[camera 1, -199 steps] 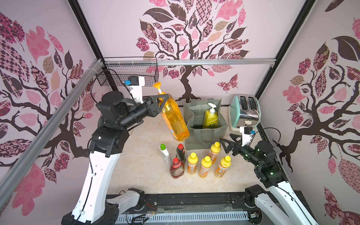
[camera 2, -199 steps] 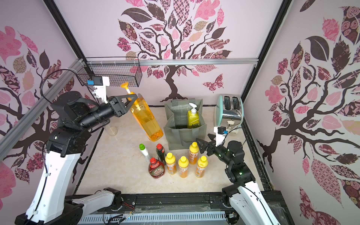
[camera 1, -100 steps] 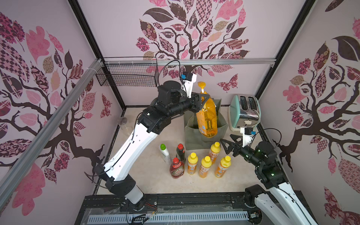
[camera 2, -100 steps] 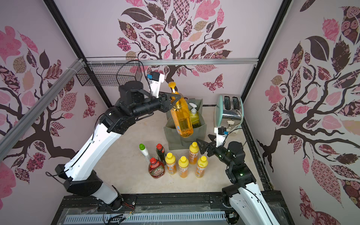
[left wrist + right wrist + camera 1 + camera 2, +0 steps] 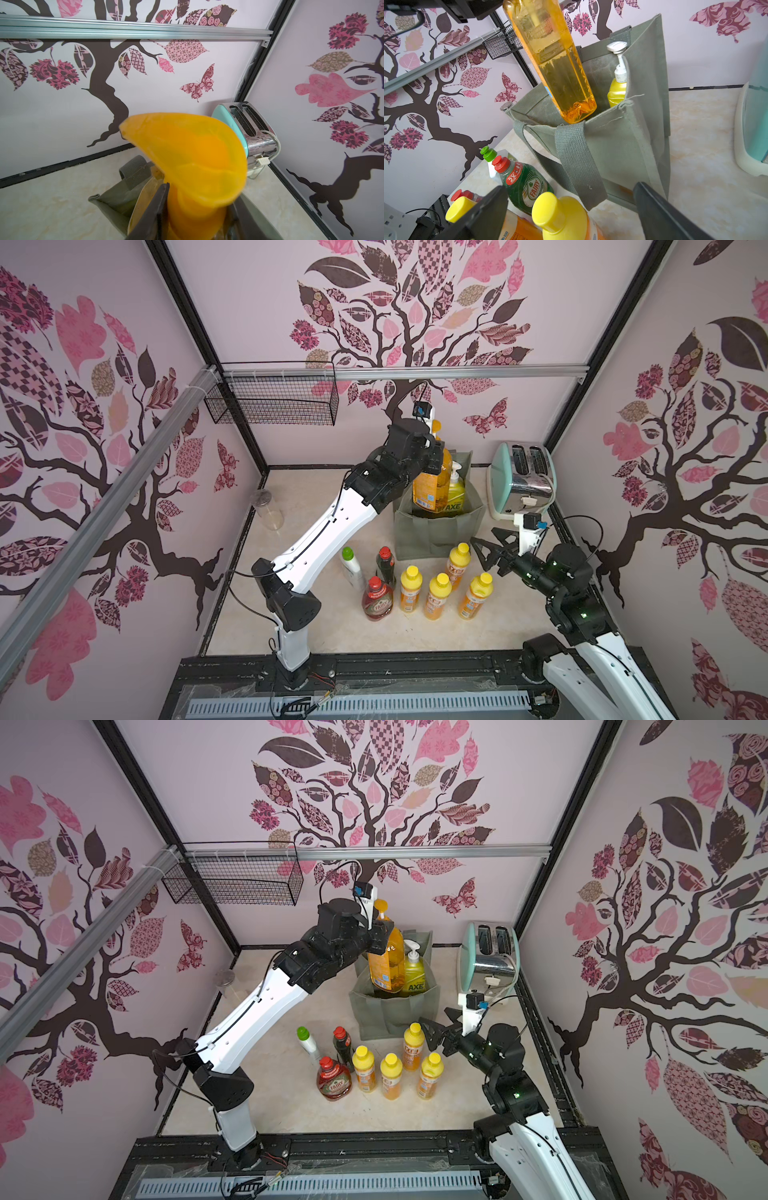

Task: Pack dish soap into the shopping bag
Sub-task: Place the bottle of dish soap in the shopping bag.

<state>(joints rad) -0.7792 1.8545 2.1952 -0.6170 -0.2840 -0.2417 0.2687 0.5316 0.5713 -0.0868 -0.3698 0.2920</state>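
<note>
Left claw (image 5: pixel 435 450) is clamped on the neck of the tall orange pump bottle (image 5: pixel 560 68), just under the pump head. The bottle hangs tilted, its base at the mouth of the shopping bag (image 5: pixel 436 531), beside the yellow pump bottle (image 5: pixel 455 495) already inside. Right claw (image 5: pixel 487 549) is wide open and empty, near seven small bottles (image 5: pixel 437 597) on the tabletop (image 5: pixel 415 635). Judgement: the orange bottle is stiff, smooth and part-full, so bottom-heavy and apt to swing; the neck hold suits it. The bag's soft walls may fold.

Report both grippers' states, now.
Left gripper: shut on the orange pump bottle.
Right gripper: open, holding nothing.
</note>
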